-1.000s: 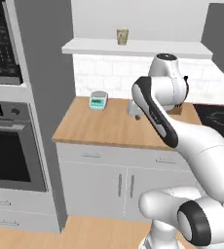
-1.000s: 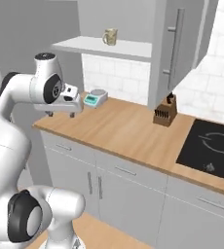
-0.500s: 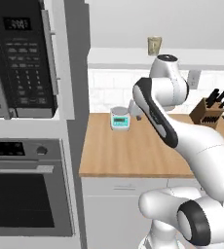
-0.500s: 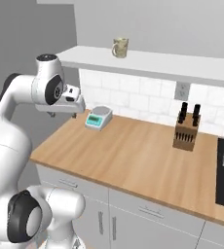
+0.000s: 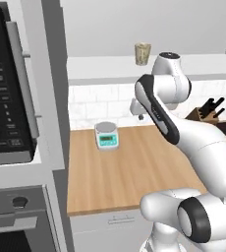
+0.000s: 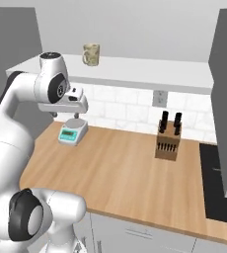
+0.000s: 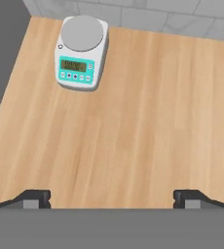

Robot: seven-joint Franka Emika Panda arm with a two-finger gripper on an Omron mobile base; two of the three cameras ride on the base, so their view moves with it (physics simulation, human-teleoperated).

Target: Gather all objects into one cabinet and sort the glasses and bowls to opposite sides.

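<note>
claw (image 7: pixel 112 197): held wide apart, nothing gripped, above bare table (image 7: pixel 133 121)
scale (image 7: pixel 81 52): sat on table, ahead of claw (by the wall)
mug (image 5: pixel 142 53): up on shelf (image 5: pixel 100 66), above scale

The base has driven forward; the scale (image 5: pixel 107 136) now sits nearer.

Below me lay a light wooden countertop (image 7: pixel 133 126), and on it, near the white tiled backsplash (image 6: pixel 130 111), sat a small white kitchen scale with a round grey pan and teal display panel (image 7: pixel 81 52). Further along I saw a brown wooden knife block with black handles (image 6: pixel 167 141), well apart from the scale. A black microwave (image 5: pixel 4 93) stood above a steel oven (image 5: pixel 16 224).
</note>
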